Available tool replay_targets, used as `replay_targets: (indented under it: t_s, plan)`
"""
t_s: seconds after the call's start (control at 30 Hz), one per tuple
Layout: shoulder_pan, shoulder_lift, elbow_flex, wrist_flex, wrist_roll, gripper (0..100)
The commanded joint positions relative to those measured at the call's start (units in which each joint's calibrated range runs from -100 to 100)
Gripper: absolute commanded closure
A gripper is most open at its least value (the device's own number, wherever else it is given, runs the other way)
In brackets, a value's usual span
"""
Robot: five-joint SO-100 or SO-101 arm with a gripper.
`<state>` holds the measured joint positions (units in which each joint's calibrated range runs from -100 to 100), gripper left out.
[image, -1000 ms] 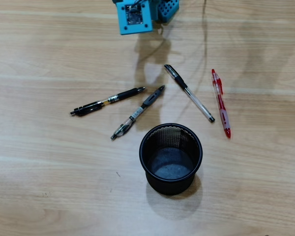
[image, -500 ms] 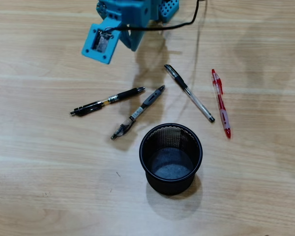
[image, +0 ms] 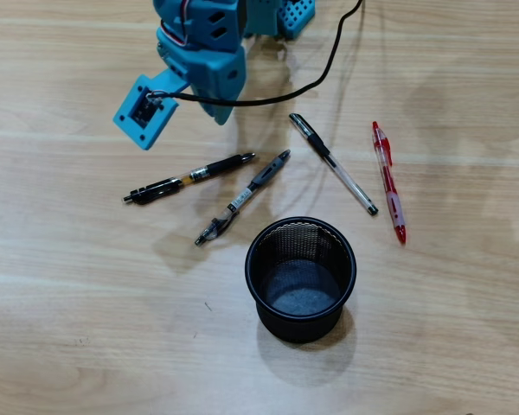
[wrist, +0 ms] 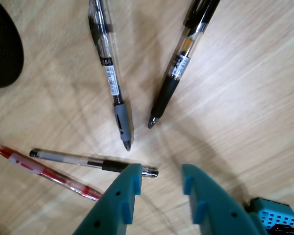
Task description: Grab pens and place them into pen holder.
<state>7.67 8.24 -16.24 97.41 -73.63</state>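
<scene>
Four pens lie on the wooden table above the pen holder (image: pixel 248 259), a black mesh cup. In the overhead view a black pen (image: pixel 190 177) is at the left, a clear pen with a grey grip (image: pixel 242 197) is beside it, a clear pen with a black cap (image: pixel 331 162) lies right of the middle, and a red pen (image: pixel 388 181) is furthest right. My teal arm (image: pixel 209 52) reaches in from the top edge. In the wrist view my gripper (wrist: pixel 160 171) is open and empty, hovering near the tips of the black pen (wrist: pixel 179 73) and grey-grip pen (wrist: pixel 110 73).
The wrist view also shows the capped pen (wrist: pixel 88 161) and red pen (wrist: pixel 44 171) at the lower left, and the holder's dark edge (wrist: pixel 2 49) at the upper left. A black cable (image: pixel 329 60) hangs from the arm.
The arm has swung out from the top edge, down and to the left in the overhead view, toward the two left pens. The pens and holder have not moved.
</scene>
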Motion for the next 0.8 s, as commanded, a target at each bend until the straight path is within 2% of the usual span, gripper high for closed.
replay_targets:
  t_s: [0.0, 0.23, 0.53, 0.77]
  plan:
    - [1.3, 1.8, -4.3, 0.5, -0.5, 83]
    - [1.7, 5.6, -4.5, -1.5, -0.6, 70]
    - [3.6, 15.4, -4.5, -16.9, -2.7, 70]
    - [6.9, 21.1, -4.5, -20.6, -3.2, 70]
